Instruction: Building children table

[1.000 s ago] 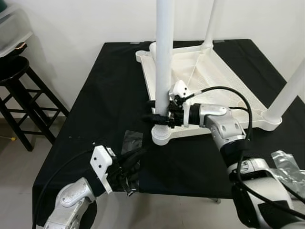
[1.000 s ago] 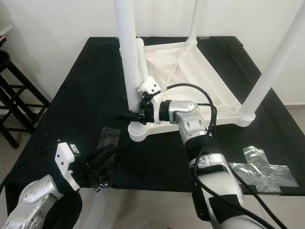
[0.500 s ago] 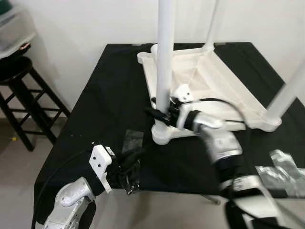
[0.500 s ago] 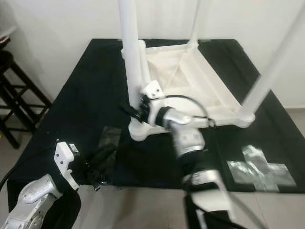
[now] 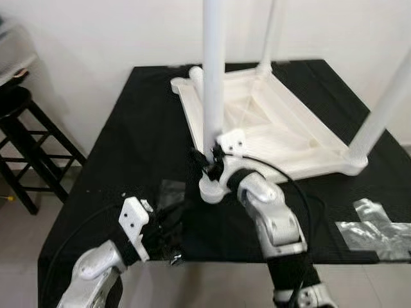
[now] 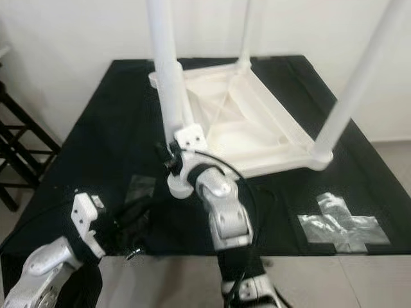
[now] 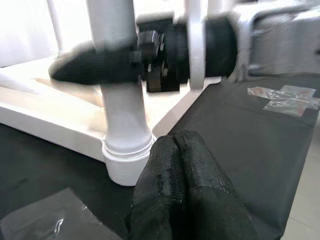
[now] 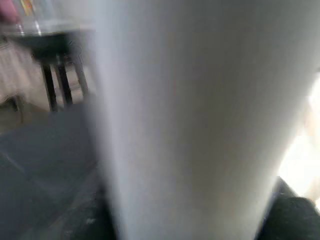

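Gripping the nearest upright white plastic leg (image 5: pixel 212 83) low down, the right gripper (image 5: pixel 207 160) has its fingers clamped around it; the upturned white plastic tabletop (image 5: pixel 276 128) lies toward the black-clothed table's (image 5: pixel 128 147) far edge. The left gripper (image 7: pixel 177 170), fingers pressed together, rests at the near edge.

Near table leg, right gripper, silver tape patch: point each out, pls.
near table leg (image 5: pixel 212 83), left eye view, on the white shaft above the gripper.
right gripper (image 5: pixel 207 160), left eye view, at its black fingers around the leg's base.
silver tape patch (image 6: pixel 340 224), right eye view, middle of the crinkled foil.
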You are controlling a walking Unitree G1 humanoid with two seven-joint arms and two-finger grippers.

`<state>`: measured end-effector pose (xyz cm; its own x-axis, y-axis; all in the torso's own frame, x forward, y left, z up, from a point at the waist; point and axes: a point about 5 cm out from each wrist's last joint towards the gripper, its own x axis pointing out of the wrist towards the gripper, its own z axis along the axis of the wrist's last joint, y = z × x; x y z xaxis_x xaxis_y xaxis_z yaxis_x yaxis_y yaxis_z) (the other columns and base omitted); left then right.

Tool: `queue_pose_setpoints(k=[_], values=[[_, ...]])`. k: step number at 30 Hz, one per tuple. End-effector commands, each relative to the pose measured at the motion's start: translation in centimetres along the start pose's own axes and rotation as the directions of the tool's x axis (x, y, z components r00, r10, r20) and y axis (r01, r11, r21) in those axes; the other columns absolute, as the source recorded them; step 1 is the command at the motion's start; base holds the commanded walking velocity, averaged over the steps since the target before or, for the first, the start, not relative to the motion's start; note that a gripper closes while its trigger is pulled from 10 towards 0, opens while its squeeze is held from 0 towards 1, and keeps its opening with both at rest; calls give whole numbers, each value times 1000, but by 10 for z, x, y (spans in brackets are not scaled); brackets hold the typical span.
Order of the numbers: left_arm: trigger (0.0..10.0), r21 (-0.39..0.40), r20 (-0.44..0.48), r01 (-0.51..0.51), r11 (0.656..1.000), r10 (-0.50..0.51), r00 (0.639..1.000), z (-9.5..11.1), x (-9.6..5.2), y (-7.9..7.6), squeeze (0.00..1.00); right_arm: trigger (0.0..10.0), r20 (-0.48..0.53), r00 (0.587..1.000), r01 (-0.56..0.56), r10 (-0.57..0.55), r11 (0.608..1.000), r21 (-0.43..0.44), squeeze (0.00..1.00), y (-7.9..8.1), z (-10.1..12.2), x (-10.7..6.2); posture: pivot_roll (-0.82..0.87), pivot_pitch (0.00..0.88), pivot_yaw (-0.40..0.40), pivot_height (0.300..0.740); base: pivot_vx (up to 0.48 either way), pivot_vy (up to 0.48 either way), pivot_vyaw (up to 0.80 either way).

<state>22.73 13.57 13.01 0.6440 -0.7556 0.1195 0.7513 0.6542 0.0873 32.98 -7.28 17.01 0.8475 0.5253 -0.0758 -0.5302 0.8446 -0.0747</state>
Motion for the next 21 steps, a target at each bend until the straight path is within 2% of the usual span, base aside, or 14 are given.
queue_pose_setpoints(k=[1, 2, 4, 6, 7, 8, 9, 10, 13, 16, 17, 18, 20, 21], values=[[0, -3, -16, -12, 1000, 12, 1000, -4, -3, 1, 0, 10000, -56, 998, -10, 11, 1000, 30, 949, 0, -12, 1, -1, 94, 20, 740, 0, 0, 0], [0, -3, -15, -13, 1000, 13, 1000, -4, -3, 1, 0, 10000, -39, 999, -6, 8, 999, 46, 1000, -3, -4, 2, -1, 93, 21, 740, 0, 0, 0], [0, -3, -15, -12, 1000, 12, 1000, -4, -3, 1, 0, 10000, 8, 998, -57, 56, 996, 65, 1000, -7, 8, 6, 1, 92, 21, 740, 0, 0, 0], [0, -4, -16, -9, 1000, 9, 1000, -5, -2, 0, 0, 10000, 72, 974, -217, 213, 975, 48, 1000, -10, 25, 6, 2, 87, 21, 740, 0, 0, 0], [0, -5, -16, -8, 1000, 8, 1000, -5, -2, 0, 0, 10000, 77, 946, -316, 316, 949, -8, 698, -12, 30, 3, 6, 84, 19, 740, 0, 0, 0], [0, -5, -16, -8, 1000, 8, 1000, -5, -2, 0, 0, 10000, 77, 946, -316, 316, 949, -8, 698, -12, 30, 3, 6, 84, 19, 740, 0, 0, 0], [0, -5, -16, -7, 1000, 7, 1000, -6, -2, -1, 0, 10000, 68, 924, -373, 376, 927, -46, 698, -14, 31, 1, 8, 84, 18, 740, 0, 0, 0], [0, -5, -16, -7, 1000, 7, 1000, -6, -2, -1, 0, 10000, 50, 897, -436, 439, 898, -66, 0, -16, 30, -1, 11, 81, 18, 740, 0, 0, 0], [0, -4, -17, -8, 1000, 7, 1000, -6, -2, -1, 0, 10000, 31, 873, -483, 487, 871, -95, 0, -20, 30, -1, 13, 81, 17, 740, 0, 0, 0], [0, -3, -19, -8, 1000, 8, 1000, -7, -2, -1, 0, 10000, -2, 771, -634, 637, 766, -102, 0, -28, 32, -1, 19, 77, 17, 740, 0, 0, 0], [0, -3, -19, -8, 1000, 8, 1000, -7, -2, -1, 0, 10000, -2, 771, -634, 637, 766, -102, 0, -28, 32, -1, 19, 77, 17, 740, 0, 0, 0], [0, -3, -20, -7, 1000, 7, 1000, -7, -2, -2, 0, 10000, -12, 735, -676, 678, 731, -96, 0, -30, 32, -1, 21, 76, 18, 740, 0, 0, 0], [0, -3, -20, -7, 1000, 7, 1000, -7, -2, -2, 0, 10000, -12, 735, -676, 678, 731, -96, 0, -30, 32, -1, 21, 76, 18, 740, 0, 0, 0], [0, -4, -20, -6, 1000, 6, 1000, -7, -3, -2, 0, 10000, -18, 706, -707, 708, 702, -84, 0, -31, 33, -1, 21, 76, 18, 740, 0, 0, 0]])
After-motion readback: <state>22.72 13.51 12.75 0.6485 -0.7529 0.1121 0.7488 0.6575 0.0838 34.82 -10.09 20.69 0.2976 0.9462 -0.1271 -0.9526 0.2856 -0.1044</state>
